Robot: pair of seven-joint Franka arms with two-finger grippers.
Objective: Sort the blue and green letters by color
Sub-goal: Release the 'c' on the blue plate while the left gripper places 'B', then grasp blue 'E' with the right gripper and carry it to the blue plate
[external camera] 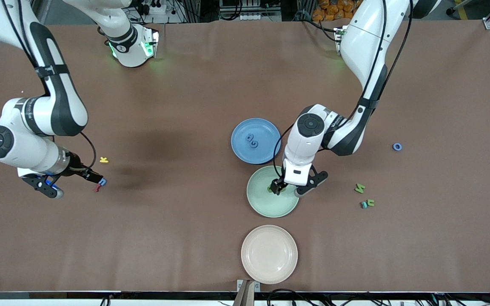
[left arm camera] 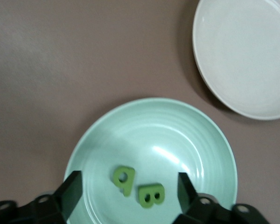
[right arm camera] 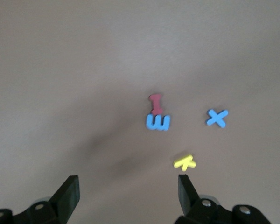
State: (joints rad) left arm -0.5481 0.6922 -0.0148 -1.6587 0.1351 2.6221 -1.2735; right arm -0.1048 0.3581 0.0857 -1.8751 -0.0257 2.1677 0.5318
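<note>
Brown tabletop point(external camera: 185, 238) carried three plates near the middle: a blue plate point(external camera: 240, 148), a green plate point(external camera: 262, 204) nearer the front camera, and a cream plate point(external camera: 269, 254) nearest of all. And the left gripper point(left arm camera: 129, 186) hung right over the green plate, fingers point(left arm camera: 73, 189) spread wide with nothing between them, two green letters point(left arm camera: 136, 186) lying flat on the plate below! Two blue letters point(external camera: 252, 140) sat on the blue plate. Toward the left arm's end lay a blue ring letter point(external camera: 397, 147), a green letter point(external camera: 359, 188) and a green-and-teal pair point(external camera: 368, 203). Over at the right arm's end, the right gripper point(right arm camera: 129, 186) hovered with fingers open and empty, above a blue letter point(right arm camera: 157, 122) touching a red squiggle point(right arm camera: 155, 102), a blue x point(right arm camera: 217, 118) and a yellow letter point(right arm camera: 185, 162).
</note>
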